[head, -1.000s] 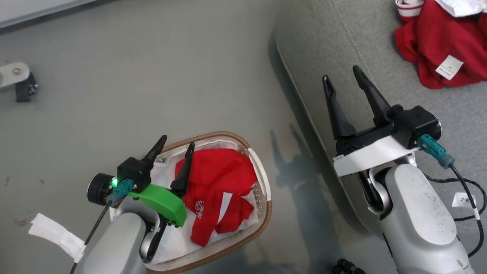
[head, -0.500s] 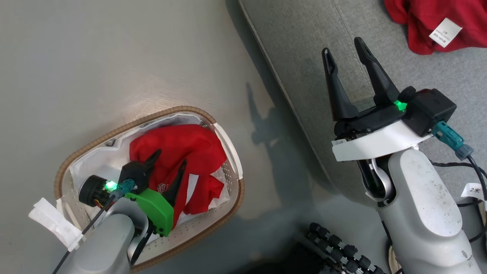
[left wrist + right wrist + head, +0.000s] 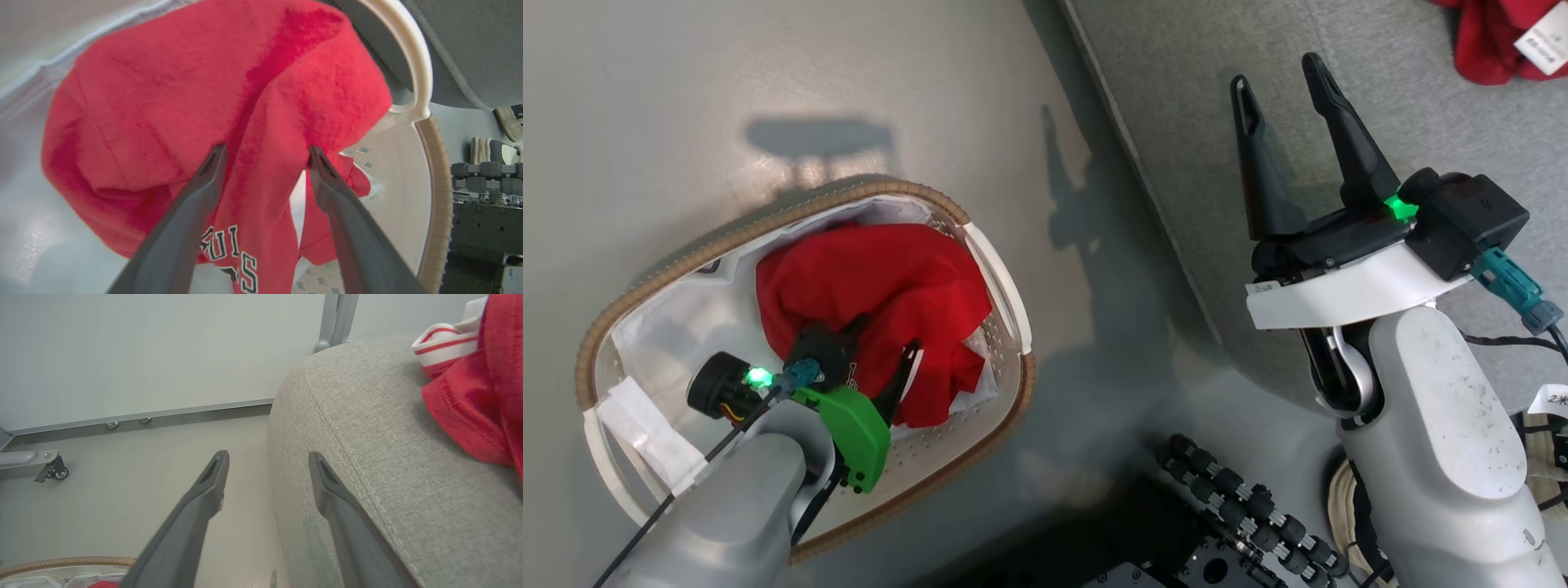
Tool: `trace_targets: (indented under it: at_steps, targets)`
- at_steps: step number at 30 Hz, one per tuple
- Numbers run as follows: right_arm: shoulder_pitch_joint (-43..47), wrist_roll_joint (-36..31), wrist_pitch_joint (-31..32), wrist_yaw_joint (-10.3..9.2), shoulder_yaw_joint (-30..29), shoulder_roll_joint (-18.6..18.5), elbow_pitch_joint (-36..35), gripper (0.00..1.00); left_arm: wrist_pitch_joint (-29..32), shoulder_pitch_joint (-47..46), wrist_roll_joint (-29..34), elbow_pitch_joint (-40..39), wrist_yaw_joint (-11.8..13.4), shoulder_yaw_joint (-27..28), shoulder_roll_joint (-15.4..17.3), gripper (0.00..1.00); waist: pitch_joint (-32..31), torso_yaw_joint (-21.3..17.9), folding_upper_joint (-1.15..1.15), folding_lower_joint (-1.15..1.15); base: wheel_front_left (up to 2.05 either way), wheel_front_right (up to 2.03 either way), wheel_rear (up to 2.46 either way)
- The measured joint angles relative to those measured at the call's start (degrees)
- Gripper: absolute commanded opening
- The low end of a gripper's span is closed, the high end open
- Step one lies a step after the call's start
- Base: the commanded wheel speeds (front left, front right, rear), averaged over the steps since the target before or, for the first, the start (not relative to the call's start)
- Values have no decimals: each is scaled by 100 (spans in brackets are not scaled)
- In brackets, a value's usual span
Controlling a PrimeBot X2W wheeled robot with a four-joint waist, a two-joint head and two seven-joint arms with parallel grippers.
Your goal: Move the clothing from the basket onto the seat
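Lying bunched in the single basket (image 3: pixel 768 214) on the floor (image 3: pixel 670 73) is one red garment (image 3: pixel 874 269). The left claw (image 3: pixel 882 339) is down on it, its two fingers spread apart with a fold of fabric between them. A second red garment (image 3: pixel 1486 49) sits on the seat (image 3: pixel 1176 98). The right claw (image 3: pixel 1278 73) hangs over the seat's edge, fingers apart, holding nothing.

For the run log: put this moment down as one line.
left gripper: open, astride clothing in basket | right gripper: open, empty, over seat edge | second red garment: lying on seat
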Motion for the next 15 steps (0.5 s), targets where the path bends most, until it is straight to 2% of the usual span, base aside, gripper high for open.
trace_targets:
  at_steps: [5, 6, 7, 15]
  targets:
    - [-88, 9, 0, 0, -3, 2, -3, 100, 0, -182, -248, 113, 0, -396, 11, 100, 120, 73, 0, 0, 0, 0, 0]
    - [-100, 9, 0, 0, 8, 4, -3, 100, 0, -210, -345, 167, 0, -532, 11, 78, 134, 86, 0, 0, 0, 0, 0]
    - [-102, 9, 0, 0, 16, 3, -1, 100, 0, -236, -426, 169, 0, -672, 16, 0, 141, 94, 0, 0, 0, 0, 0]
    - [-225, 49, 0, 0, 111, 7, 96, 100, 0, -427, -886, 160, 0, -1001, 103, 0, -2, 67, 0, 0, 0, 0, 0]
